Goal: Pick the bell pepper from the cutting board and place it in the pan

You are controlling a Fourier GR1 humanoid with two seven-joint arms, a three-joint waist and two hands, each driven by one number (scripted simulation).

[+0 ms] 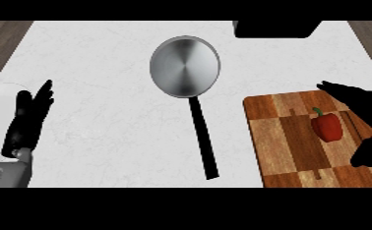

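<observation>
One white marbled counter (102, 126) fills the head view, with a strip of wood-toned surface showing past its far left and far right corners. A black block (276, 28) sits at the counter's far edge, right of centre; what it is cannot be told.

Cutting board (291, 145): wooden, patchwork of light and dark planks, lying at the near right of the counter and cut off by the view's right edge.

Pan (184, 67): round steel bowl at centre, far half of the counter. Its black handle (202, 138) runs straight toward the near edge. Pan and board are well apart. Nothing lies in the pan.

Right hand (355, 99): black, over the board's far right corner, spread wide, fingers pointing left above the pepper and a thumb-like part lower at the view's right edge. The hand brackets the pepper from the right side. It holds nothing; contact with the pepper is not visible.

Left hand (27, 118): at the view's left edge, fingers straight and up, resting, holding nothing.

Bell pepper (327, 126): red, green stem pointing away, lying on the right part of the cutting board, between the right hand's fingers and thumb.
</observation>
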